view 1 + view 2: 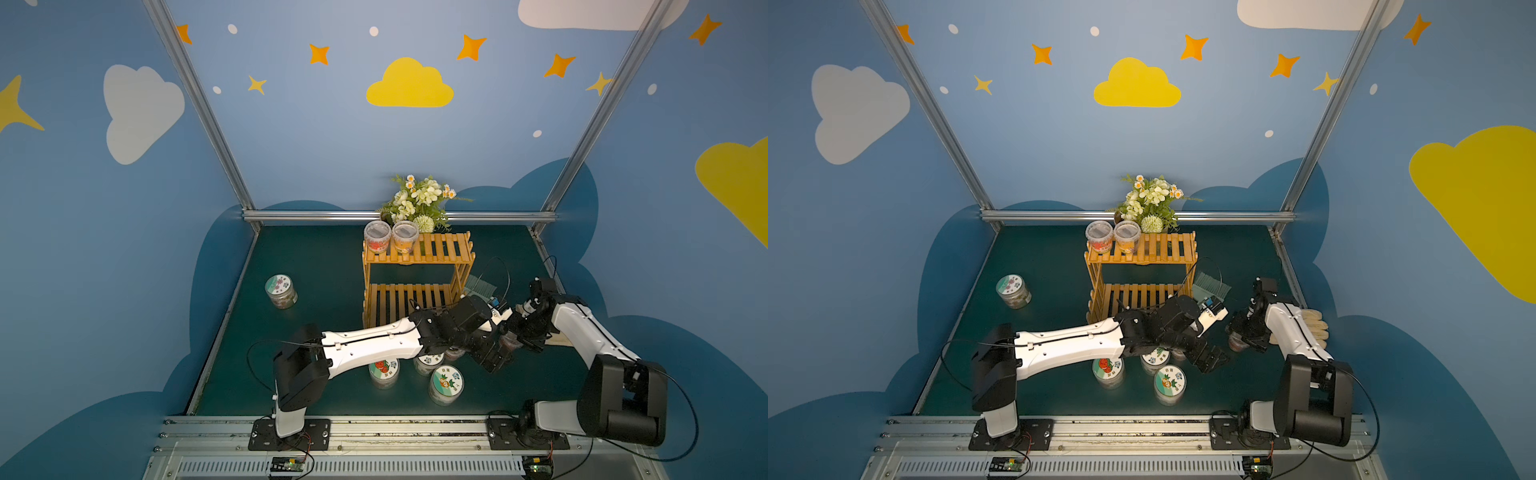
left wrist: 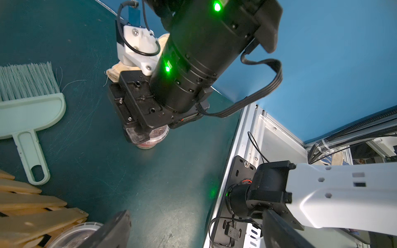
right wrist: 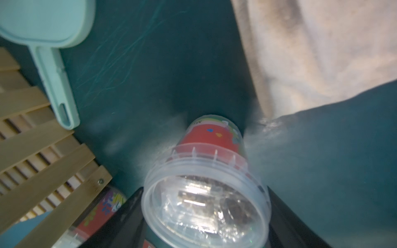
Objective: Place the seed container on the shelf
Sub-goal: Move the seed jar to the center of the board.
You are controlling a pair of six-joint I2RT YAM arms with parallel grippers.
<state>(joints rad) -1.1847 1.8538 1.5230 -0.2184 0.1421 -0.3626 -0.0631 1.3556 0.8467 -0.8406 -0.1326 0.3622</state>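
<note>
The seed container point(image 3: 206, 171), a clear tub with a red label and a clear lid, is at mat level to the right of the shelf point(image 1: 419, 253). My right gripper point(image 3: 204, 214) comes down on it from above, with a dark finger pressed against each side of the lid. It also shows under the right gripper in the left wrist view, seed container point(image 2: 154, 138), and in both top views, seed container point(image 1: 1235, 343). My left gripper point(image 2: 197, 236) hangs open just left of it, with nothing between its fingers. The shelf's top tier holds two similar tubs point(image 1: 377, 237) at its left end.
A mint brush point(image 2: 28, 111) lies by the shelf's right side and a beige cloth point(image 1: 1312, 328) lies behind the right arm. Another tub point(image 3: 96, 214) sits at the shelf's front corner. Labelled jars point(image 1: 445, 384) stand under the left arm, one jar point(image 1: 281, 291) far left. Flowers point(image 1: 419, 199) stand behind the shelf.
</note>
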